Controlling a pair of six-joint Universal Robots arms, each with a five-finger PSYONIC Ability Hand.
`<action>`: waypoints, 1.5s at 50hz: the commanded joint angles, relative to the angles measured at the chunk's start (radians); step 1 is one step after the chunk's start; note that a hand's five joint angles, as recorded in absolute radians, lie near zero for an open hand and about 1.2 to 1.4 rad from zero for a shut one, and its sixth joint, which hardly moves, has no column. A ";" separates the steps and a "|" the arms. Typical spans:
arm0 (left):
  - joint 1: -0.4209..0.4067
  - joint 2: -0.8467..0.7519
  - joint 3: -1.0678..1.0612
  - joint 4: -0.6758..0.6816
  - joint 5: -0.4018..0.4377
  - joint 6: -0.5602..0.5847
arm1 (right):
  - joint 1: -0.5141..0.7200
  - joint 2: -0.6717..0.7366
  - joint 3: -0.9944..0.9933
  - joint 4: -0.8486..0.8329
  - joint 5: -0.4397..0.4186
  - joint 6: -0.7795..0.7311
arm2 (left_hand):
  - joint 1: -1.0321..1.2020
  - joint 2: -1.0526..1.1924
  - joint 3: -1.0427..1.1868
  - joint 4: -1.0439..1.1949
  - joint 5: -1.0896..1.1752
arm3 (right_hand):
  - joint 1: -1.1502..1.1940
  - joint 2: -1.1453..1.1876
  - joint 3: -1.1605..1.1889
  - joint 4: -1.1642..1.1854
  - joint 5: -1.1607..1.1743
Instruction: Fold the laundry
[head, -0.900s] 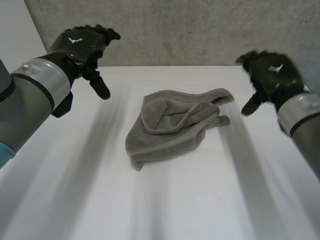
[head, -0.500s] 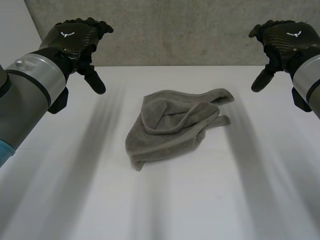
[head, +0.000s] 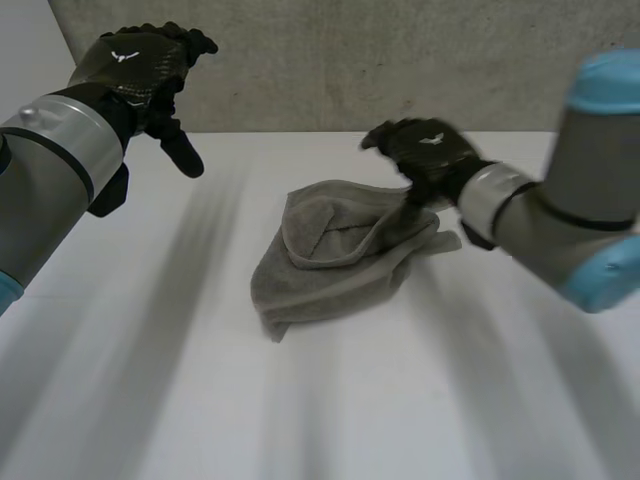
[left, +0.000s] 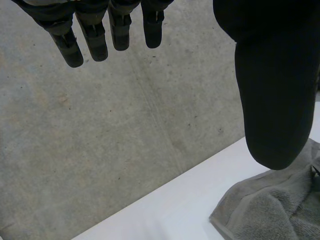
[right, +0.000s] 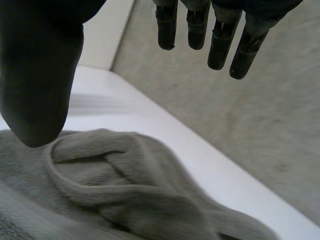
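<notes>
A crumpled grey towel (head: 340, 252) lies in a heap at the middle of the white table (head: 200, 380). My right hand (head: 420, 150) hovers over the towel's far right corner, fingers (right: 220, 45) straight and apart from the thumb, nothing held. In the right wrist view the towel's folds (right: 115, 185) lie just below that hand. My left hand (head: 140, 75) is raised at the far left, well clear of the towel, fingers (left: 95, 40) straight and empty. An edge of the towel (left: 270, 205) lies beyond its thumb in the left wrist view.
A grey concrete wall (head: 350, 60) runs along the table's far edge. Bare white tabletop surrounds the towel on all sides.
My right hand has swung from the far right inward and down to the towel's far right corner. The left hand has risen slightly. The towel has not moved.
</notes>
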 joint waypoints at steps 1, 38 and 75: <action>0.001 0.001 -0.009 0.001 0.002 0.000 | 0.066 0.280 -0.242 0.061 0.038 -0.018 | 0.000 0.009 0.006 0.009 -0.031 | -0.034 -0.048 -0.041 -0.059 -0.037; -0.013 -0.026 -0.108 0.079 0.008 0.003 | 0.149 -0.104 0.026 0.257 0.085 -0.365 | 0.000 0.009 0.006 0.009 -0.031 | 1.166 1.152 1.159 1.141 1.163; -0.078 -0.161 -0.570 0.503 0.301 0.012 | -0.336 -0.501 0.827 -0.076 -0.100 -0.018 | 0.080 0.089 0.086 0.089 0.049 | -0.056 -0.070 -0.063 -0.081 -0.059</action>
